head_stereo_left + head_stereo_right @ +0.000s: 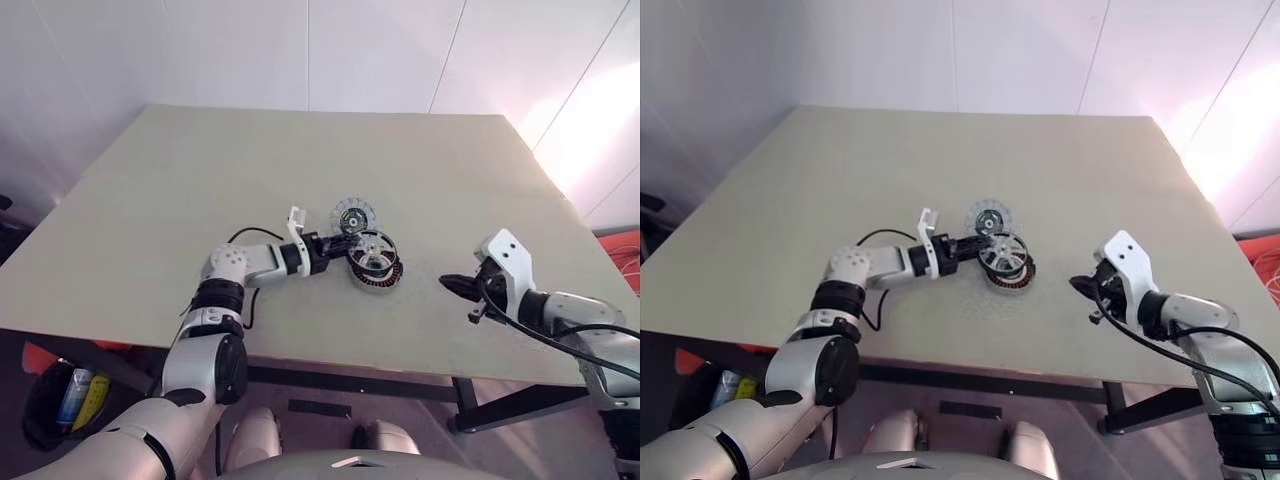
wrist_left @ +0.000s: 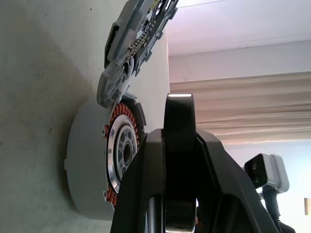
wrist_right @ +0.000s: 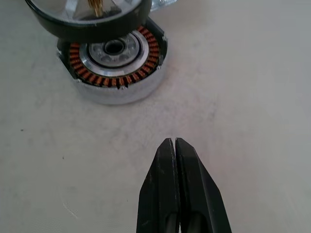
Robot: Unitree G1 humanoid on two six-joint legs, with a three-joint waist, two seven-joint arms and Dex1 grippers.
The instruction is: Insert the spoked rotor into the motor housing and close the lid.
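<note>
We see the left pincer (image 1: 340,247) gripping the spoked rotor (image 1: 372,252) just above the motor housing (image 3: 115,60); the right pincer (image 1: 448,283), closed and empty, hovers apart.

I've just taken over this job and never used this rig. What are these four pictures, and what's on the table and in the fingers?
You see a two-armed humanoid robot at a beige table. The two wide pictures come from its head camera, looking down. The other two come from cameras on each wrist, looking along that arm's black fingers.

On the table sits the motor housing, a round cup with copper windings. Beyond it lies the lid, a thin silvery disc.

The left gripper holds the spoked rotor tilted just above the housing, not yet seated. The right gripper is shut and empty, waiting off to the side.
</note>
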